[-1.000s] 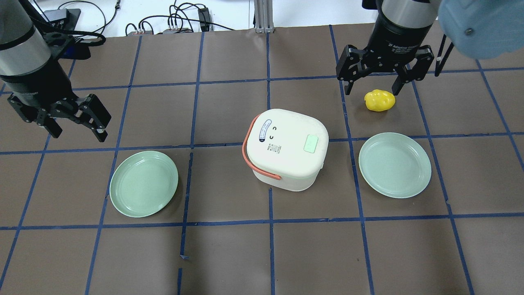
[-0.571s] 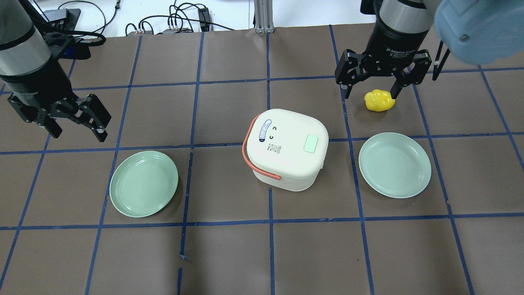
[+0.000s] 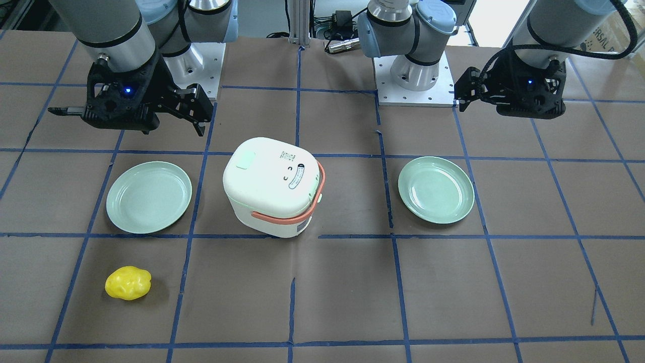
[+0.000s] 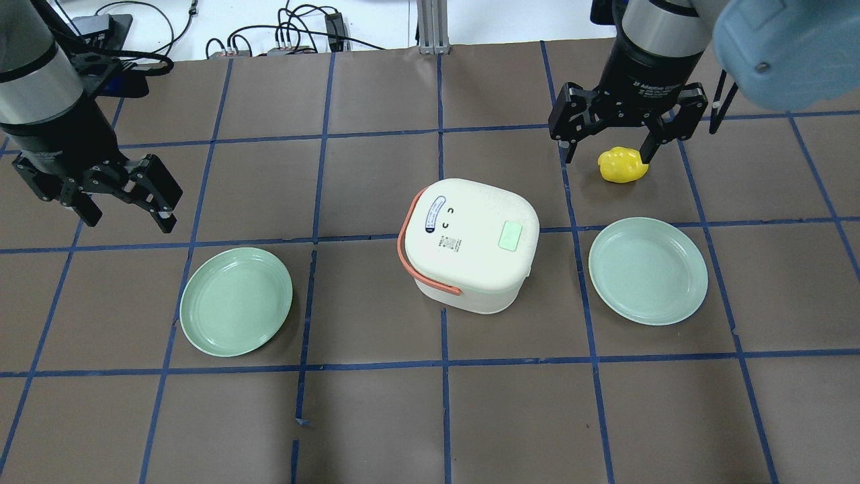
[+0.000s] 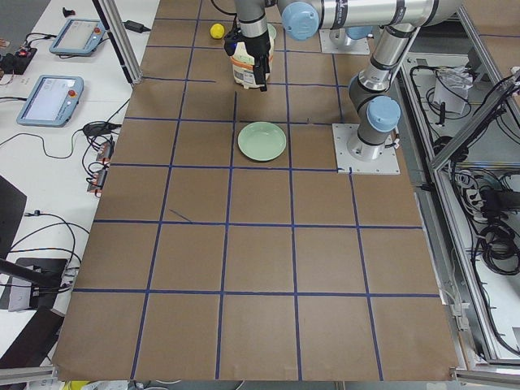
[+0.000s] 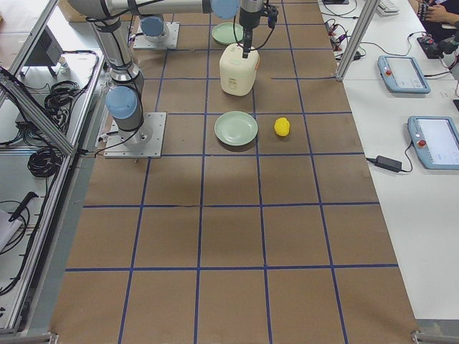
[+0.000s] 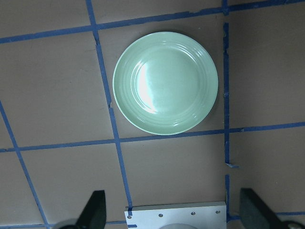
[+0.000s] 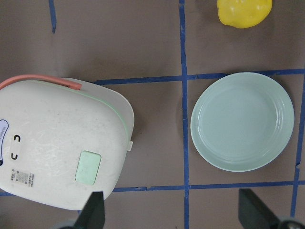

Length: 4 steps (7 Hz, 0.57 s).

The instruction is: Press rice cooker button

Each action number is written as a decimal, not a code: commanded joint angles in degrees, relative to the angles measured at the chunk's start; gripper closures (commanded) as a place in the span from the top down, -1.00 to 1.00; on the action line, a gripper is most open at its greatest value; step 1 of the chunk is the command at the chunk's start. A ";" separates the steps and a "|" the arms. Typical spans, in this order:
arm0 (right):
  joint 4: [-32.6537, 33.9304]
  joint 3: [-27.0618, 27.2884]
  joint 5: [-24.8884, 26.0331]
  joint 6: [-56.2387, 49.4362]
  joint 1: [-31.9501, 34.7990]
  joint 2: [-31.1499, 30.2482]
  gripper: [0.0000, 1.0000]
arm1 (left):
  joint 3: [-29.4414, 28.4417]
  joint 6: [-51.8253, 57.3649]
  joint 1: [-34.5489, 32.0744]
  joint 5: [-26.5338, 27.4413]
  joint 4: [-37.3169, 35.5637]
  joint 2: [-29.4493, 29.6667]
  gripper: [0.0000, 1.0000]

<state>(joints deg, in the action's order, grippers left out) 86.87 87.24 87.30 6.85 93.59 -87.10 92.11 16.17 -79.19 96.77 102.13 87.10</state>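
Left gripper [image 4: 127,216]: black two-finger jaws were spread wide, empty.
Rice cooker [image 4: 463,262]: a cream, rounded plastic pot with an orange handle, it stood between the round left green plate [image 4: 236,302] and the right green plate [image 4: 648,270]. It looked light and might skid if pushed sideways.
Button [image 4: 510,236]: pale green rectangle on the lid's right part; it called for a straight downward press.
Right gripper [image 4: 609,156]: jaws were spread, empty, raised clear of the cooker.

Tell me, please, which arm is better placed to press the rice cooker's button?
Right. The green button sits on the rice cooker toward its right side, nearer the right claw; the left claw hangs out past the left plate.
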 commanded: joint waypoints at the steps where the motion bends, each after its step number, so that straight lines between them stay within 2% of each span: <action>1: 0.23 1.53 -0.38 4.03 0.63 -0.35 0.79 | 0.00 0.00 0.00 0.00 0.00 0.00 1.00; 2: 0.40 2.23 -2.20 6.22 2.28 -0.62 0.09 | 0.00 0.00 0.00 0.00 0.00 0.00 1.00; 3: 0.92 2.24 -3.00 7.72 3.60 -0.10 -0.46 | 0.00 0.00 0.00 0.00 0.00 0.00 1.00; 4: 5.45 2.41 -3.10 8.35 4.23 2.00 -0.67 | 0.00 0.00 0.00 0.00 0.00 0.00 1.00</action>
<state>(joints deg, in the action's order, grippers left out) 88.72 89.39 84.74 13.90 96.73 -86.83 92.11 16.17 -79.19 96.77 102.13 87.10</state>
